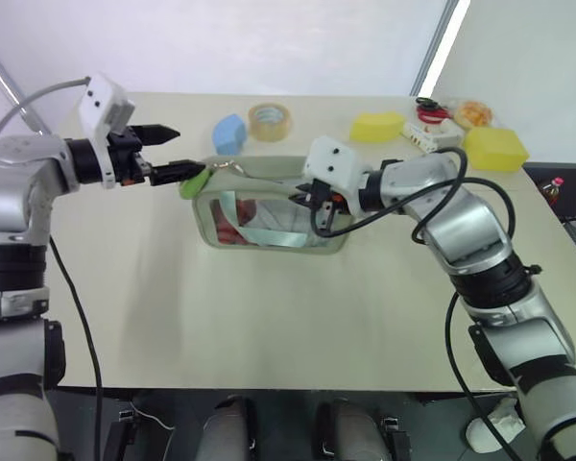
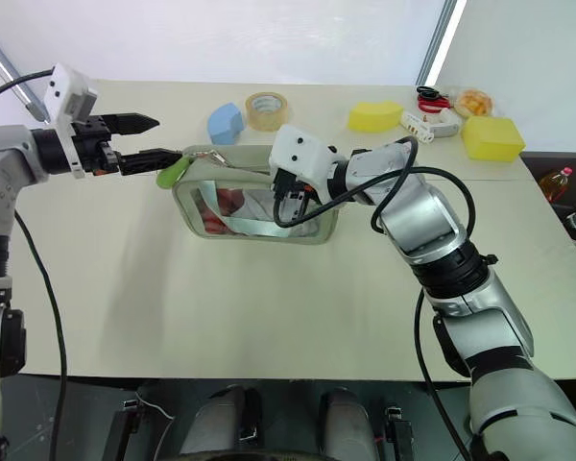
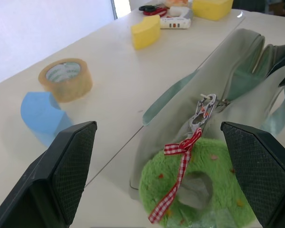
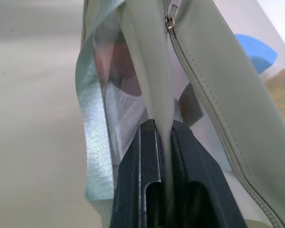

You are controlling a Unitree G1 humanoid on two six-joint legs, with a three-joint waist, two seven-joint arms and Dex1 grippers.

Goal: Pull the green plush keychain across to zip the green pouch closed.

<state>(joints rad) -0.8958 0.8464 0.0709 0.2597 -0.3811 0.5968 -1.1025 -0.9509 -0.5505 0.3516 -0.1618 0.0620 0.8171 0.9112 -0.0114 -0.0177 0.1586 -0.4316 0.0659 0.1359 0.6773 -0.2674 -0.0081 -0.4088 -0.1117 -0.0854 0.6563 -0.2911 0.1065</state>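
Left end effector: upper left of the head view, fingers spread wide apart, holding nothing; the lower finger tip sits just beside the green plush keychain.
Green plush keychain: at the pouch's left end, fastened by a metal clip to the zipper, with a red checked ribbon tied on it.
Green pouch: standing on the desk in the centre of the frame, clear window facing the camera, mint strap hanging down its side.
Right end effector: centre of the head view at the pouch's right end, fingers nearly together, pinching a fold of the pouch's fabric.
Behind the pouch: blue block, tape roll, yellow sponges.
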